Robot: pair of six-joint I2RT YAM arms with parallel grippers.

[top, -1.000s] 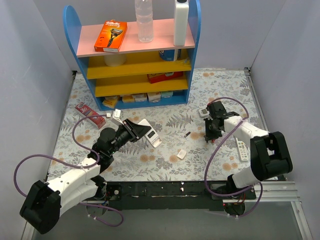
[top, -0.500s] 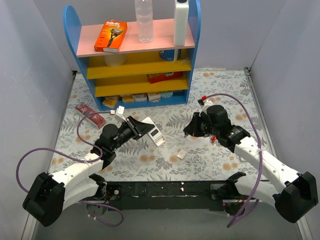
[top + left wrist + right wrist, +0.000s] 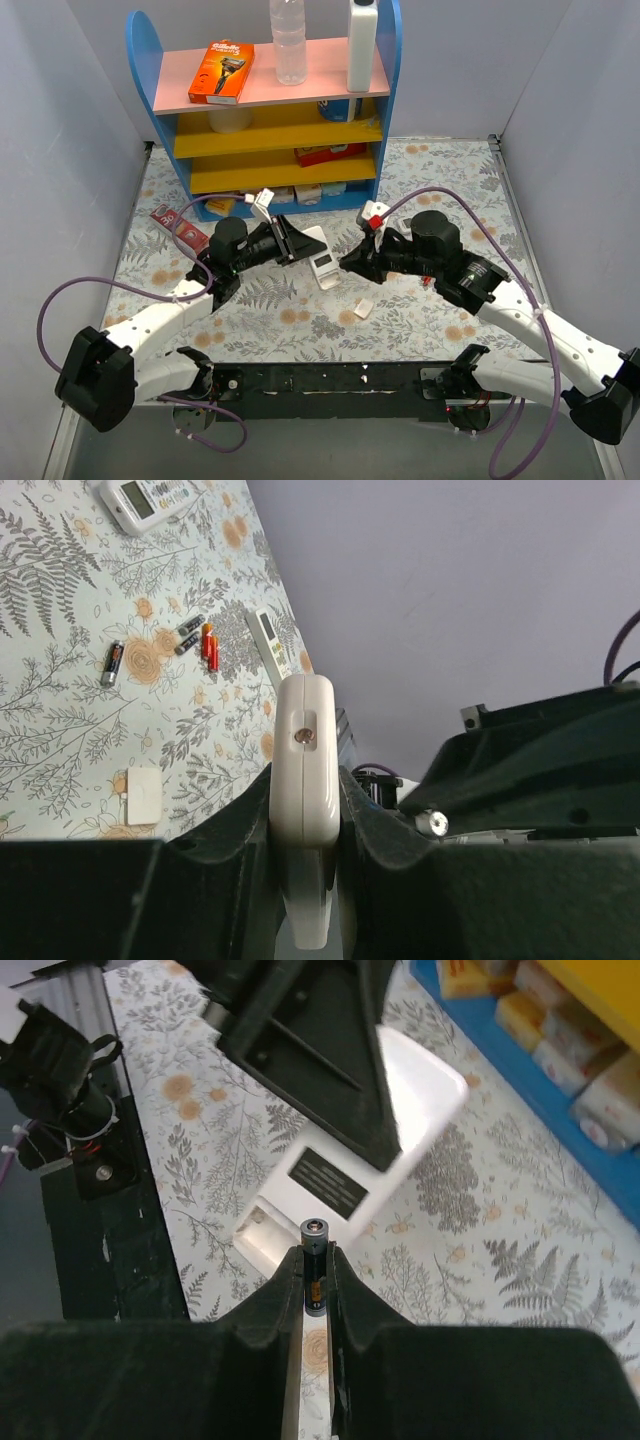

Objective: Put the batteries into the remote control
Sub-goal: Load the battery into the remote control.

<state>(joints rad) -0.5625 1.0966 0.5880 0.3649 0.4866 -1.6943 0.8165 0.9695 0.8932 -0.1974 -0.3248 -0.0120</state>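
Within the right claw — one battery, near the remote control

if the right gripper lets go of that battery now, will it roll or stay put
Probably rolls: the battery is a smooth round cylinder and the table looks flat. It seems stiff and slick, pinched only at its sides by the right gripper, so it may slip endways.

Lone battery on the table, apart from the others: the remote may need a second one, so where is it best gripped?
Grip the lone battery across its middle, coming straight down, fingers on its two long sides. It lies flat on the table with bare cloth either side; its small ends would likely slip.
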